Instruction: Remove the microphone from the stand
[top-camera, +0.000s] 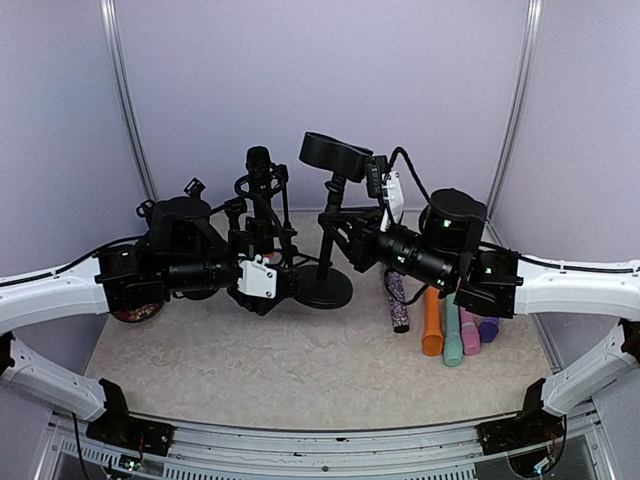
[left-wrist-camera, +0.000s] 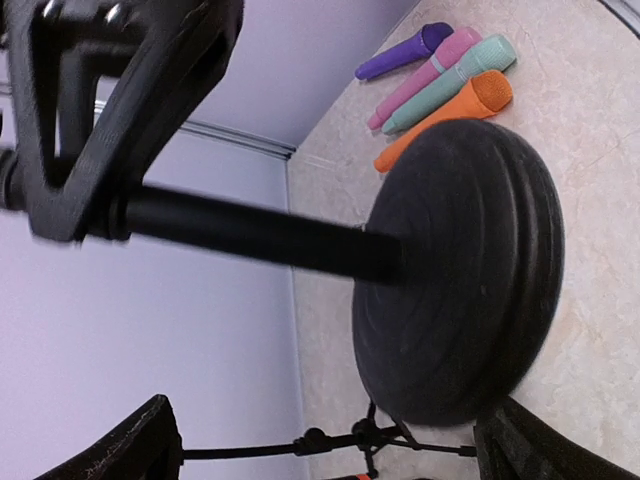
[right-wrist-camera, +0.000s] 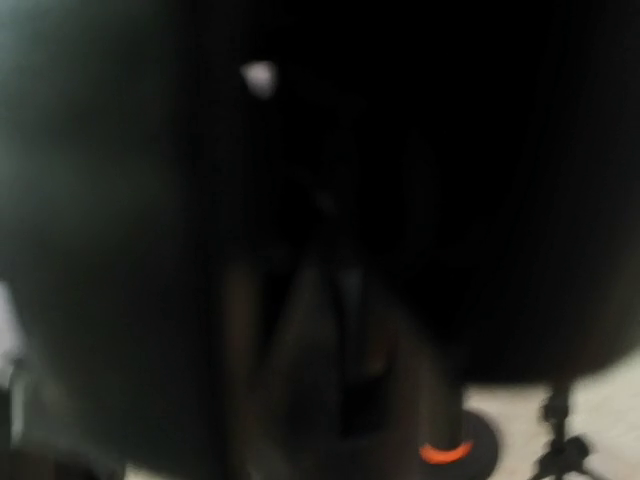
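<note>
The left gripper (top-camera: 272, 288) is hovering high over the table (top-camera: 300, 370), just beside the foot of the round-base stand (top-camera: 325, 285). Its jaws are standing wide apart. In the left wrist view its 2 fingers (left-wrist-camera: 140, 445) are showing only at the bottom corners, and the round foot and the pole are filling the view ahead of them.

The right gripper (top-camera: 342, 228) is reaching from the right to the pole of this stand, about halfway up. The right wrist view is dark and blurred, but the gripper's jaws are clamped on the pole. At its top this stand is carrying a black oval head (top-camera: 335, 152), which is tilting.

The black microphone (top-camera: 258, 160) is sitting upright in the clip of the tripod stand (top-camera: 262, 230), behind the left arm and to the left of the round-base stand.

5 other microphones are lying on the table below the right arm: the glitter microphone (top-camera: 398, 300), the orange microphone (top-camera: 432, 325), the teal microphone (top-camera: 453, 338), the pink microphone (top-camera: 468, 332) and the purple microphone (top-camera: 488, 328).
</note>
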